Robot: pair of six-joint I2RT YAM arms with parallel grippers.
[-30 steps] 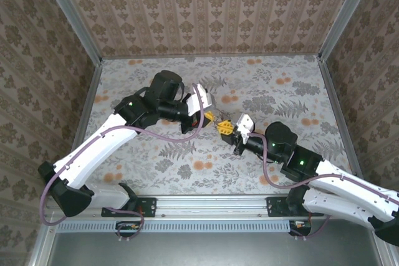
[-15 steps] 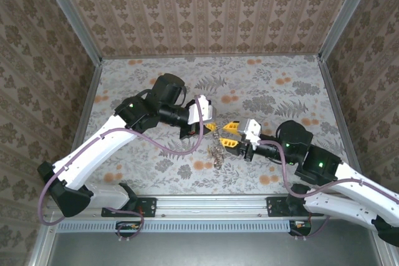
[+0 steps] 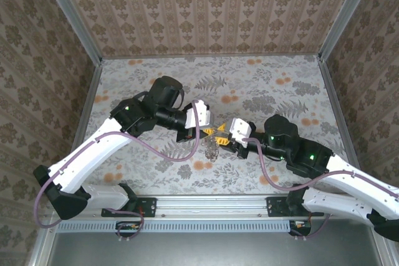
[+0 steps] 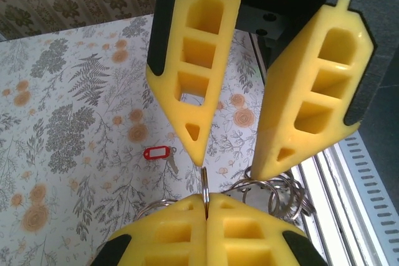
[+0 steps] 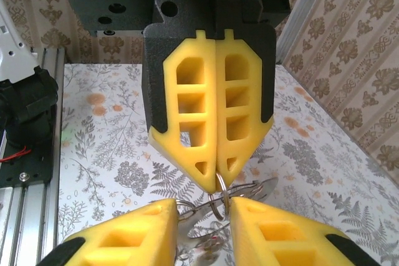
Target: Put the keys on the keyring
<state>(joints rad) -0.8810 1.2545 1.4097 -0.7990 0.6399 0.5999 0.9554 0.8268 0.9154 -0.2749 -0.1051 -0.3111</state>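
The keyring [image 4: 282,195] is a bunch of linked thin silvery wire loops hanging between the two grippers, and from above it dangles over the table [image 3: 211,148]. My left gripper [image 4: 206,200] is shut on one upright loop of it. In the right wrist view the left gripper [image 5: 219,177] pinches that loop [image 5: 222,199] from above. My right gripper [image 5: 202,209] is open, one finger on either side of the loops; it also faces the left wrist camera [image 4: 230,167]. One red-headed key [image 4: 157,152] lies flat on the table beyond the fingers. The other key cannot be made out.
The floral table surface [image 3: 268,85] is walled in by patterned panels. An aluminium rail [image 3: 206,202] runs along the near edge by the arm bases. Both arms meet near the table's middle [image 3: 216,134].
My right gripper has barely moved, and its open fingers now straddle the hanging loops. The left gripper still holds the keyring.
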